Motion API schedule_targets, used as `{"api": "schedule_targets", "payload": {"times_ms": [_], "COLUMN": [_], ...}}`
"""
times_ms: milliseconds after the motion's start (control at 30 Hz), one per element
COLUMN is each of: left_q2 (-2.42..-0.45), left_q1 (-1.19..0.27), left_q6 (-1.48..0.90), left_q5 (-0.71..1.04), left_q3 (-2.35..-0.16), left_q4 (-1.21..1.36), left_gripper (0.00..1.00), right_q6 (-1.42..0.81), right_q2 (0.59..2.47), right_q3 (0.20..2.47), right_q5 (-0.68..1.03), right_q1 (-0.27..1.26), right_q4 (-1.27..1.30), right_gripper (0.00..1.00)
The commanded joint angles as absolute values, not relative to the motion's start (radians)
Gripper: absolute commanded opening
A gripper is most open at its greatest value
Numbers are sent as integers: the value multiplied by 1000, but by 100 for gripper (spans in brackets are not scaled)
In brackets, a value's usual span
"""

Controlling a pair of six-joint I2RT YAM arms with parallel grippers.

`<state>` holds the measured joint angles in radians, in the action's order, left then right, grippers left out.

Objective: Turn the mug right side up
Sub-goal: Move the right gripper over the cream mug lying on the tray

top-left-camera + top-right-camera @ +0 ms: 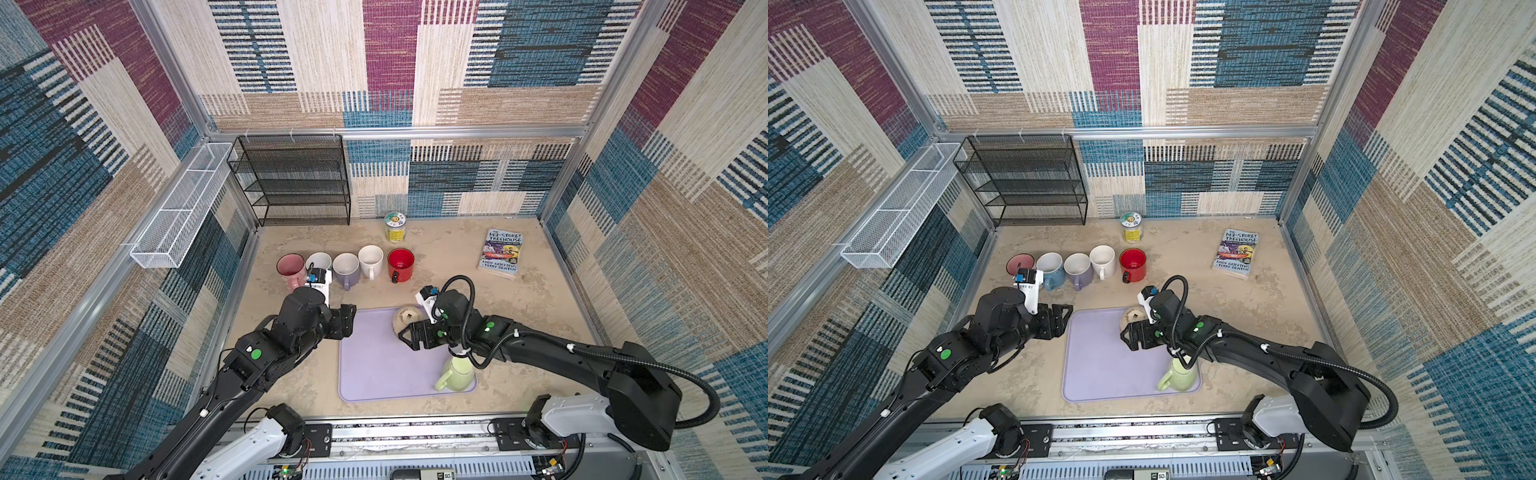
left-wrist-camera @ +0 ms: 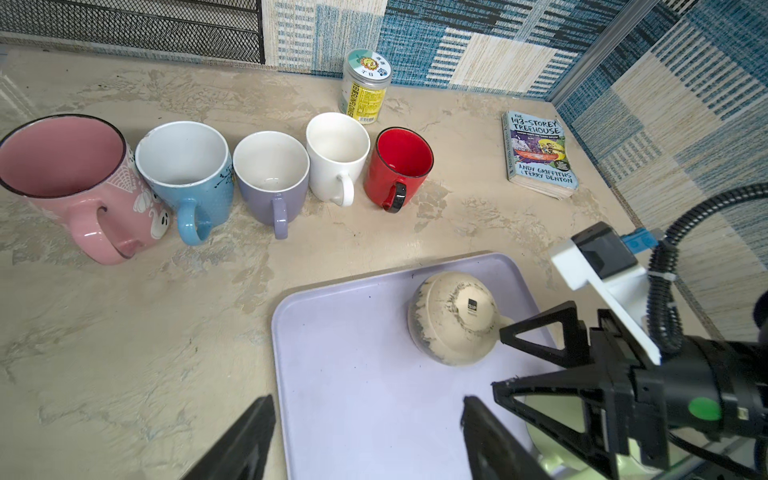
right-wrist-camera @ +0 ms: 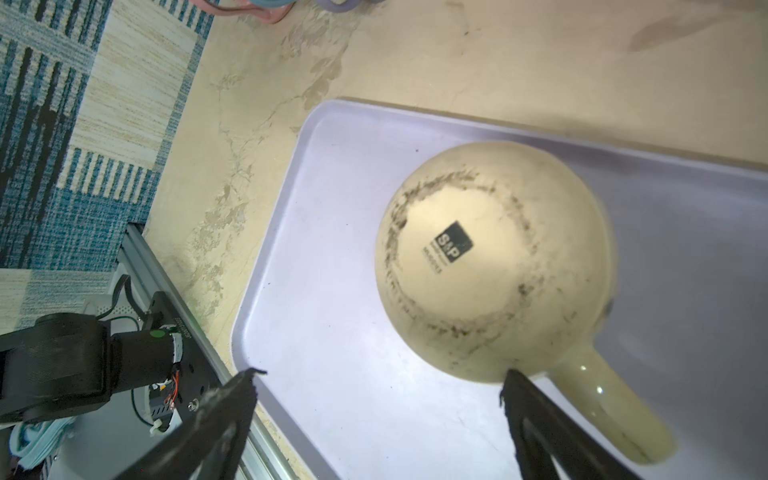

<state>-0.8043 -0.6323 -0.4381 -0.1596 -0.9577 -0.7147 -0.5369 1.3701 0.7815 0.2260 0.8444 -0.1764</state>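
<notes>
At the tray's (image 1: 374,365) left edge the left gripper (image 1: 350,321) hangs with jaws apart, nothing between them. Beyond the tray five mugs stand upright in a row, pink mug (image 2: 62,166) through to red mug (image 2: 399,166). At the middle of the tray's far edge the beige mug (image 3: 490,270) sits base up, its handle pointing at the right gripper (image 3: 380,376). That gripper's jaws are spread wide, one fingertip right by the handle root, clamped on nothing. The green mug (image 1: 457,372) stands at the tray's near right corner.

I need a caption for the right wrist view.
Open right claw near an upside-down beige mug on a purple tray.
</notes>
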Motion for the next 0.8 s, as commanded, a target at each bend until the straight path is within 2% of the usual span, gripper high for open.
{"api": "schedule_targets", "payload": {"times_ms": [0,200,400,600,767], "left_q2": [-785,-748,-740,-743,-730], "left_q1": [-632,-632,-631,-629,-626], "left_q6": [-409,-395,-387,-373,-368], "left_q5": [-178,-184,-181,-166,-160], "left_q3": [-952,-940,-920,-909,-897], "left_q4": [-737,-761,-747,-742,-740], "left_gripper": [76,76,76,76,76], "right_q6": [-535,-510,-469,-429,-404], "right_q2": [1417,1460,1433,1374,1327], "right_q3": [825,880,906,927,968], "right_q5": [240,277,310,249,197], "right_q1": [873,912,930,931,933], "right_q4": [-135,-122,-146,-256,-366], "right_gripper": [94,94,87,80,68]}}
